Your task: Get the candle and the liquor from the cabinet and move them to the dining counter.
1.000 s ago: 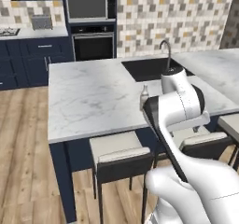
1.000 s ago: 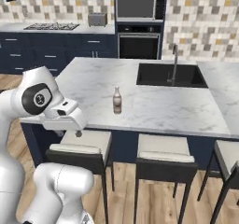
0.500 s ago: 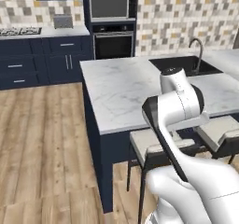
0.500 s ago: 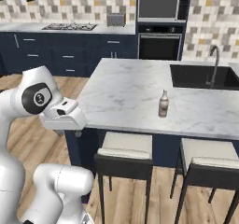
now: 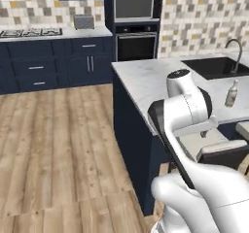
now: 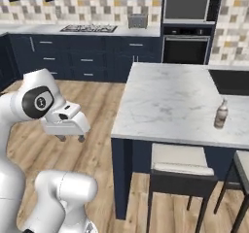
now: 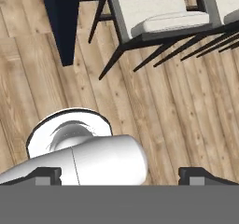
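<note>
Right base view, liquor (image 6: 221,114): upright on the dining counter (image 6: 165,101), near its front edge.
Gripper (image 7: 120,176): fingers spread wide, holding nothing.

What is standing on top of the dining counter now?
A small brown bottle stands upright on the white marble counter, near the black sink. The arm covers part of the counter.

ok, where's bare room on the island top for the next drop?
The white grey-veined marble island top is bare from its left edge to the black sink. The one crowded spot is by the small brown liquor bottle, near the front edge above the cushioned stools.
</note>
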Robot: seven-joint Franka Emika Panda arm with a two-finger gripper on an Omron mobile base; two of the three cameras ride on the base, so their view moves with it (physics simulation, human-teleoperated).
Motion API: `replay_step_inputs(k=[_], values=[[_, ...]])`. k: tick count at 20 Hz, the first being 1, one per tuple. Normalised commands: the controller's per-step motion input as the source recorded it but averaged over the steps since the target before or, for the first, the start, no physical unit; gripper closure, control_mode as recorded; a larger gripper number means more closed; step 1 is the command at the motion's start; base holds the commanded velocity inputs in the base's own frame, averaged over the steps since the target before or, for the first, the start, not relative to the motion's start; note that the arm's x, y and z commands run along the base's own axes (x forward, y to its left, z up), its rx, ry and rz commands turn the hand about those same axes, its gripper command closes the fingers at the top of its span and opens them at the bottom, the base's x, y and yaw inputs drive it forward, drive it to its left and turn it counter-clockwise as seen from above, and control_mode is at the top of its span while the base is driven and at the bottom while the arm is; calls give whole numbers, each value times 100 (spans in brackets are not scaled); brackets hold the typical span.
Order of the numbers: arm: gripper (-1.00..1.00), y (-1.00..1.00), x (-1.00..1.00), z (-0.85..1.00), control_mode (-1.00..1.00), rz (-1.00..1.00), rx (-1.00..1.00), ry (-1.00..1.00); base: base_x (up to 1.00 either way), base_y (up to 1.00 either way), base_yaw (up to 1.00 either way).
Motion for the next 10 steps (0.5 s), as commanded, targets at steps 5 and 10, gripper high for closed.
replay_step_inputs(k=[5,10], values=[[-100,0,0,0,100,0,0,0,34,86,-3],[-100,0,0,0,100,0,0,0,36,86,-3]])
